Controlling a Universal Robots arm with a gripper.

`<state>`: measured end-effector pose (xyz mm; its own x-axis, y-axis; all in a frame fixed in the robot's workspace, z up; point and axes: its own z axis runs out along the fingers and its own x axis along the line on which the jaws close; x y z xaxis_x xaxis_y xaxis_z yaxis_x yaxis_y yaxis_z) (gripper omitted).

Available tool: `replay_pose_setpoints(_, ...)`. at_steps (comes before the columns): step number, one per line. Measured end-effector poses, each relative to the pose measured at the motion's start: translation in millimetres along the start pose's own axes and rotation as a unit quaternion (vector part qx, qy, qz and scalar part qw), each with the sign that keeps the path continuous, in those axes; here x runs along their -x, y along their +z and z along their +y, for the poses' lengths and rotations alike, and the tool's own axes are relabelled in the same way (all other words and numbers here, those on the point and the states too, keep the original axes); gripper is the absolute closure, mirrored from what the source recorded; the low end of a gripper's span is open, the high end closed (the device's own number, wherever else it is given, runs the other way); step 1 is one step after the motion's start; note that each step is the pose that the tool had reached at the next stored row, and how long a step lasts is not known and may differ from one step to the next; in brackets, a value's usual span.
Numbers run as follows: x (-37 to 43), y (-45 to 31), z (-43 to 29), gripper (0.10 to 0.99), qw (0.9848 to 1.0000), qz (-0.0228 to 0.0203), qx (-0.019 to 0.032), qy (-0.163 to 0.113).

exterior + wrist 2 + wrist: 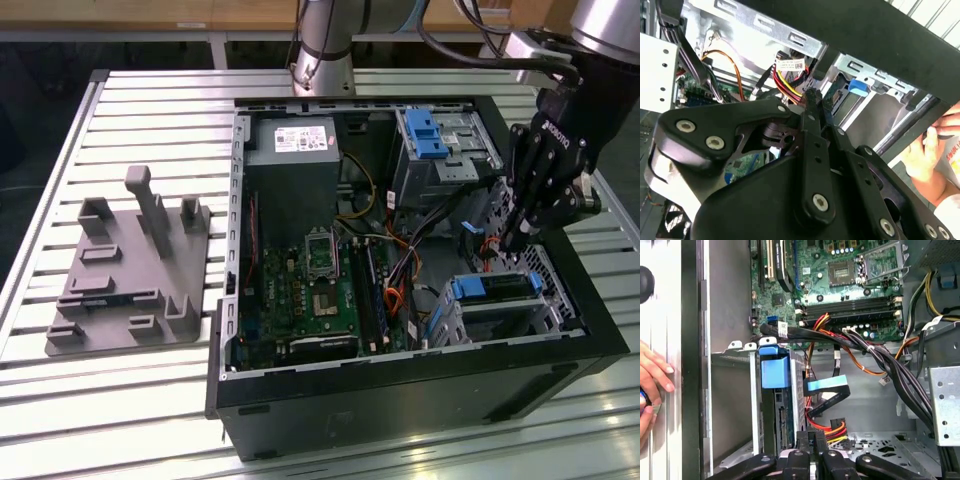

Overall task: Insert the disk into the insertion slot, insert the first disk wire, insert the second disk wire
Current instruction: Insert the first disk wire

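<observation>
1. In the exterior view, an open computer case [400,400] lies on a slatted table [150,100]. The arm reaches into the case on the exterior view's right.
2. The gripper [510,240] hangs inside the case, just above the insertion slot [500,322], with its black fingers [815,145] pointing down at the drive area.
3. In both wrist views the two fingers look pressed together at the tips. Whether a thin connector is pinched between them is hard to tell, as the linkage blocks the spot.
4. The disk [495,290] sits inside the insertion slot. Its bright blue carrier [774,371] faces outward and is framed by the silver sheet-metal walls.
5. In the first wrist view, a bundle of red, yellow and orange wires [832,429] ends right beside the fingertips, close to the disk's edge.
6. A flat blue cable tab [827,387] hangs loose, just beside the disk and above that bundle.
7. The motherboard [310,290] lies well apart, towards the middle of the case. The taller bay with a blue latch [430,135] stands at the far end.
8. A grey plastic fixture [130,270] rests on the table outside the case, on the exterior view's left.
9. A person's hand [652,385] is over the table, outside the case.
</observation>
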<state>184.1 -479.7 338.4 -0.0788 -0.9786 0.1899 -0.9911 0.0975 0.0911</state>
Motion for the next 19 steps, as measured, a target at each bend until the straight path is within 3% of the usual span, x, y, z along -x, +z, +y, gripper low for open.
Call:
replay_pose_setpoints(2, -1.5, 0.3, 0.3, 0.922, 1.0000, -0.0001, -0.0009, 0.000)
replay_pose_setpoints(6, -5.3, 1.2, 2.5, 0.922, 0.9999, -0.0055, -0.0135, 0.002)
replay_pose_setpoints(9, -6.6, 1.5, 4.6, 0.922, 0.9997, -0.0190, -0.0178, 0.002)
replay_pose_setpoints(11, -7.9, 1.8, 5.9, 0.922, 0.9994, -0.0307, -0.0181, 0.001)
replay_pose_setpoints(12, -9.2, 2.1, 6.7, 0.922, 0.9993, -0.0334, -0.0181, 0.001)
replay_pose_setpoints(16, -17.6, 3.9, 8.1, 0.922, 0.9992, -0.0357, -0.0179, 0.001)
replay_pose_setpoints(19, -22.9, 1.1, 8.0, 0.922, 0.9992, -0.0367, -0.0178, 0.001)
